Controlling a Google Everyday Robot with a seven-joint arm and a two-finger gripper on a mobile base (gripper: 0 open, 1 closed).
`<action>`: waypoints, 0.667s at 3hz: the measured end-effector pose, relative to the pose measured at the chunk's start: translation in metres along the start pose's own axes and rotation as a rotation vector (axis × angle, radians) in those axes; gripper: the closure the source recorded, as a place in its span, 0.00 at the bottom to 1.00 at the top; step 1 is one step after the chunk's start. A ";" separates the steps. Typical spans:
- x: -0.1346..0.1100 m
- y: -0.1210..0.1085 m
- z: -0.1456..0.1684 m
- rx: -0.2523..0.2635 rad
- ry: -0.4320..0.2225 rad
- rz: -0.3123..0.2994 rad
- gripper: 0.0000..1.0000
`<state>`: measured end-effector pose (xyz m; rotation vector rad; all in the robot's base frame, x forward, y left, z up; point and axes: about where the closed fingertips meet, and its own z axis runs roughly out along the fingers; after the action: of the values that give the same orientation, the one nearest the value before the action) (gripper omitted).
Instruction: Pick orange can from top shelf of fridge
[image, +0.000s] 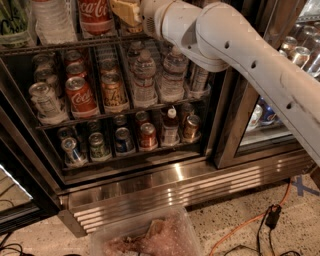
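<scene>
The fridge (150, 182) stands open in front of me, with a steel frame and wire racks. The top shelf (60, 46) runs across the upper edge of the camera view. On it stand a red Coca-Cola can (95, 15), a clear bottle (52, 20) and a green can (12, 22). My gripper (125, 11) is at the top shelf, just right of the Coca-Cola can, at the end of my white arm (225, 40). The orange can with tiger markings does not show; the spot behind my gripper is hidden.
The middle rack holds a Coca-Cola can (80, 95), an amber can with a silver top (114, 90) and water bottles (145, 80). The lower rack (125, 152) holds several cans. A glass door (265, 120) is at the right. A plastic bin (145, 235) and an orange cable (250, 225) lie on the floor.
</scene>
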<state>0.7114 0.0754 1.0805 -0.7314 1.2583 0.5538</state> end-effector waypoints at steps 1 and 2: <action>-0.001 0.003 0.000 -0.011 0.009 -0.001 0.90; -0.006 0.014 0.002 -0.053 0.045 -0.001 1.00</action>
<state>0.7010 0.0868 1.0837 -0.7922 1.2889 0.5740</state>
